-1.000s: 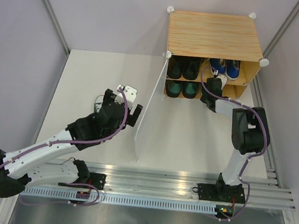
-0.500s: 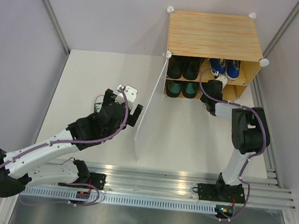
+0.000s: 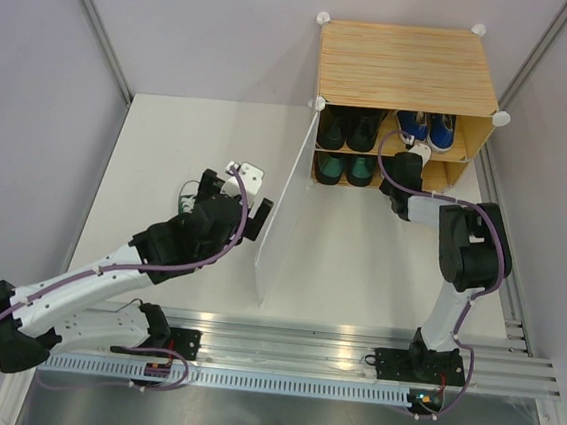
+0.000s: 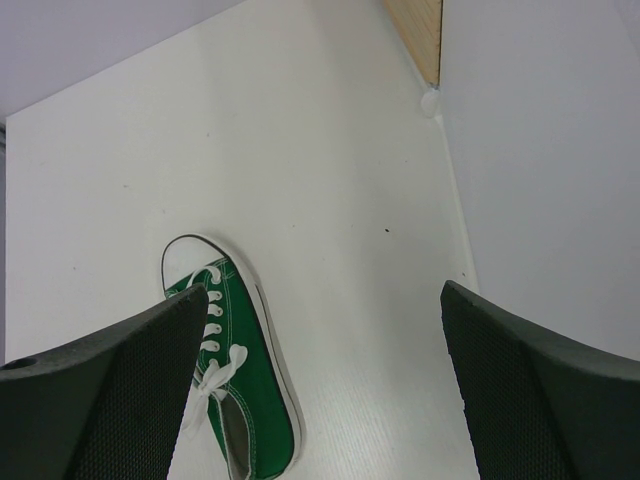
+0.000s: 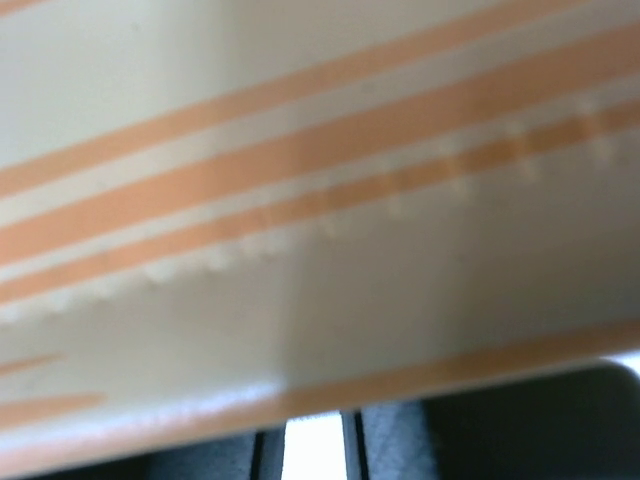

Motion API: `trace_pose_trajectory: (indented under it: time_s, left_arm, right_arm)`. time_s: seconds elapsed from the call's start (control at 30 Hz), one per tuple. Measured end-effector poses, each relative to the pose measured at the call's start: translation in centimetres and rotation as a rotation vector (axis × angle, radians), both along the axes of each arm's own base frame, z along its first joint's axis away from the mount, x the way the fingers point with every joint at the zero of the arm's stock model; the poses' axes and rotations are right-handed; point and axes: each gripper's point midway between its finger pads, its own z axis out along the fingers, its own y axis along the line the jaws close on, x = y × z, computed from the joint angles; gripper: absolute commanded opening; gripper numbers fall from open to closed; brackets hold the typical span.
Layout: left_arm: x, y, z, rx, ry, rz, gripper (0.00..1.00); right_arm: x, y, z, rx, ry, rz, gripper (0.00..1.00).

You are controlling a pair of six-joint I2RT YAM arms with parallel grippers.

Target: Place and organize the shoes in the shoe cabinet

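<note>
Left gripper (image 4: 322,292) hangs spread wide and empty over the table (image 4: 330,150), apparently lining up a pick. The green white-toed sneaker (image 4: 250,400) lies flat below, off-centre, partly under one finger, untouched. Right gripper (image 3: 406,164) noses into the shoe cabinet (image 3: 408,64) at its lower shelf. Its own camera shows only a striped blur, so I can't tell its jaws.

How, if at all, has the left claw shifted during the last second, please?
Yes, slightly: the left claw edged downward.
</note>
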Motion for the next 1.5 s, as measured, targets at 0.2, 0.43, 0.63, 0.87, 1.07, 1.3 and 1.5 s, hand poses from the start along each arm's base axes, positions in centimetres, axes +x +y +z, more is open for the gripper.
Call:
trace_pose_trajectory:
  time_s: [0.2,0.43,0.63,0.87,1.07,1.3,1.5]
  left_arm:
    - [0.1,-0.2,-0.3,0.011,0.007,0.000,0.99]
    - [0.1,-0.2,-0.5,0.015,0.010,0.000,0.99]
    - [0.2,-0.3,-0.6,0.019,0.013,0.000,0.99]
    - [0.3,0.0,-0.7,0.027,0.008,0.017,0.98]
    - [0.9,1.0,-0.6,0.031,0.003,0.063,0.98]
    - [4.5,6.4,-2.6,0.001,0.083,0.259,0.99]
    - [7.0,11.7,-6.6,-0.054,0.260,0.467,1.00]
  right_arm:
    - [-0.2,0.0,-0.2,0.006,0.012,-0.002,0.35]
    - [-0.8,0.0,-0.3,0.022,0.044,-0.009,0.41]
    - [-1.9,0.6,0.3,0.049,0.081,0.021,0.46]
    - [-3.3,2.0,2.2,0.097,0.104,0.097,0.49]
    - [-5.9,3.0,3.7,0.138,0.134,0.157,0.50]
    - [-9.7,4.0,5.4,0.195,0.132,0.225,0.50]
    - [-11.3,4.6,6.4,0.236,0.114,0.258,0.50]
